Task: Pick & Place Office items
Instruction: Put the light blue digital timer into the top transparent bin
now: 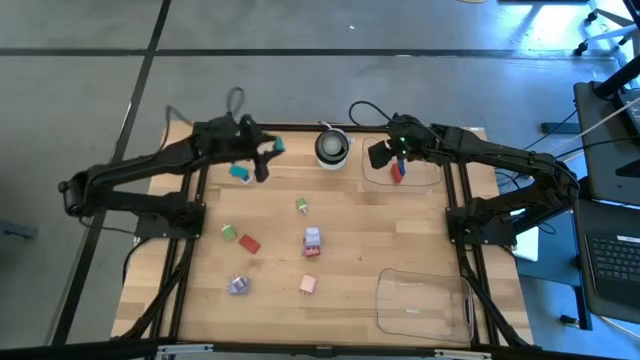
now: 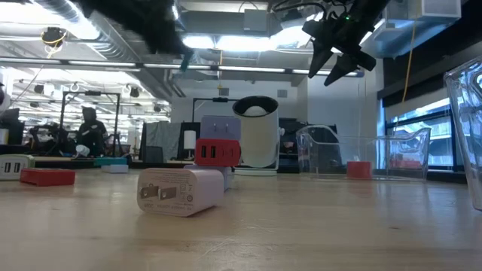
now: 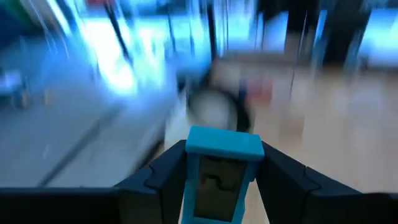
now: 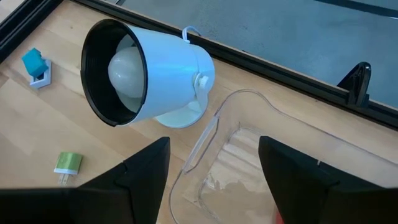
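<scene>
Teal plastic sits pinched between the fingers of the left gripper (image 3: 221,186), which holds 1 teal charger block (image 3: 219,177) raised above the table's far-left area, near the white-and-black lamp (image 1: 332,147). A second teal piece (image 1: 240,172) lies on the wooden table (image 1: 400,240) just below that gripper. Across the table, the right gripper (image 4: 214,177) hangs with its fingers spread and empty above the far clear tray (image 4: 249,155), where 1 red piece (image 1: 398,172) already rests. Scattered mid-table are a green piece (image 1: 301,206), a second green piece (image 1: 229,233), a red block (image 1: 249,243), a lilac-and-red stack (image 1: 312,241), a pink piece (image 1: 308,285) and a lilac piece (image 1: 238,286); the near clear tray (image 1: 425,300) holds nothing visible.

Most of the sorting looks undone. The carried block appears held only by its lower sides, so a quick swing could twist it loose. Both arms crowd the lamp, and a careless crossing toward the tray risks a bump.
</scene>
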